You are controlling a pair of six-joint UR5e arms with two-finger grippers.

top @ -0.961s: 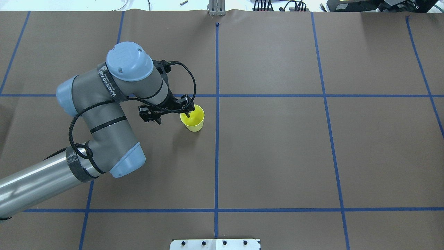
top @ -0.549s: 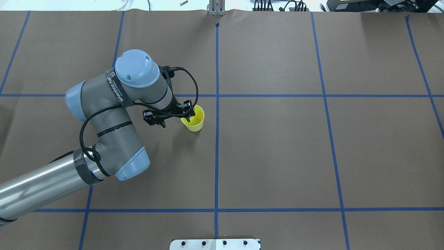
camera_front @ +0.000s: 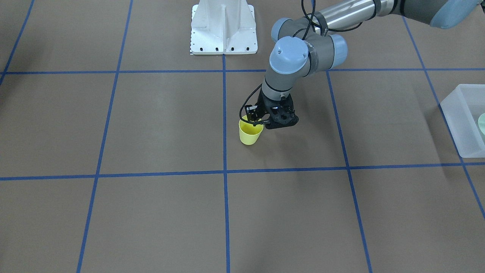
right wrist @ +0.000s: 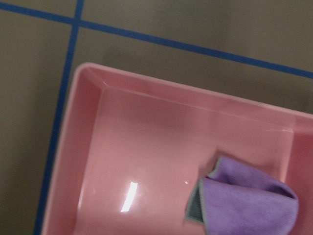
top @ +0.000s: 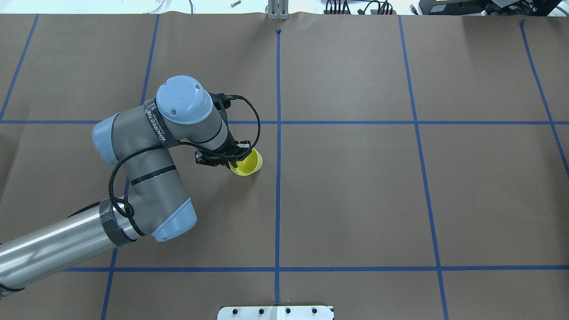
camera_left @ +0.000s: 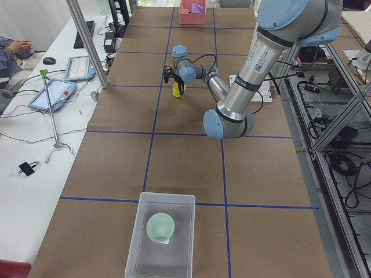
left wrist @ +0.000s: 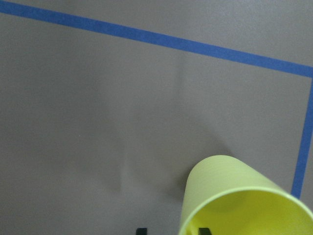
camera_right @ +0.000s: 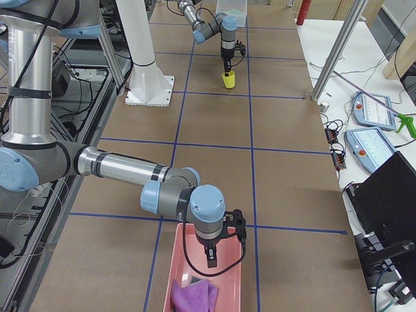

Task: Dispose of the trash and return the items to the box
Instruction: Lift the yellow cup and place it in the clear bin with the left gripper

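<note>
A yellow cup (top: 247,165) stands near the table's middle, slightly tilted; it also shows in the front view (camera_front: 250,134) and the left wrist view (left wrist: 244,200). My left gripper (camera_front: 258,122) is at its rim, one finger inside and one outside, closing on the rim. The frosted-white box (camera_left: 186,231) sits at the table's left end, with the sage-green bowl (camera_left: 160,226) inside it; its corner also shows in the front view (camera_front: 460,117). My right gripper (camera_right: 209,257) hangs over a pink tray (camera_right: 170,273); I cannot tell whether it is open or shut.
The pink tray (right wrist: 88,83) at the table's right end holds a purple cloth (right wrist: 244,200). The white robot base (camera_front: 223,26) stands at the table's near edge. Blue tape lines grid the brown table cover. Operators' tablets lie on a side bench (camera_left: 52,95).
My left arm has swung right and toward the robot, bringing the wrist more over the cup. The gripper is closing on the rim, and the cup has tilted and shifted slightly.
</note>
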